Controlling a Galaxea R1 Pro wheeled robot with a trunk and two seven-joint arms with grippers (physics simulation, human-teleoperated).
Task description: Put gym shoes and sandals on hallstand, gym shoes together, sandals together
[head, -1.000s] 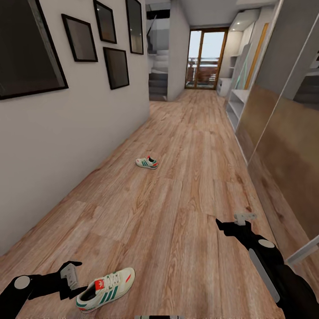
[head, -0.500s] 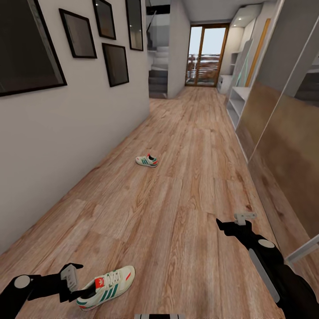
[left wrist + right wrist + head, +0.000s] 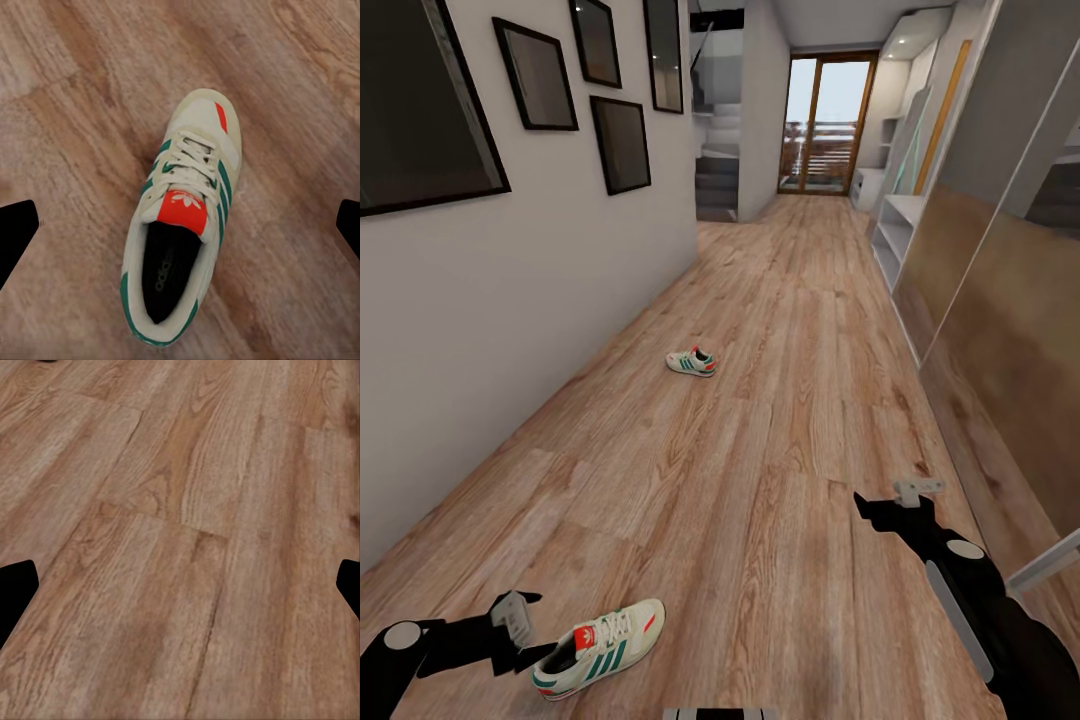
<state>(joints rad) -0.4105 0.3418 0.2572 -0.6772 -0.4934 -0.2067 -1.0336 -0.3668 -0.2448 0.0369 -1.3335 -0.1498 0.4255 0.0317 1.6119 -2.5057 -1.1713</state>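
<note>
Early stage, nothing racked: left gripper (image 3: pixel 520 622) wide open just beside near gym shoe (image 3: pixel 598 648), right gripper (image 3: pixel 905 496) open, empty; second gym shoe (image 3: pixel 691 363) far ahead on corridor floor (image 3: pixel 780 400).

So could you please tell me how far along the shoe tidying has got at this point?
Nothing looks finished: both sneakers lie on the wood floor. The left claw is open beside the heel of the near sneaker, apparently lining up a grasp; the wrist view shows the shoe between its fingers, not gripped. The right claw hangs open over bare boards. The far sneaker is untouched. All racking remains.
</note>
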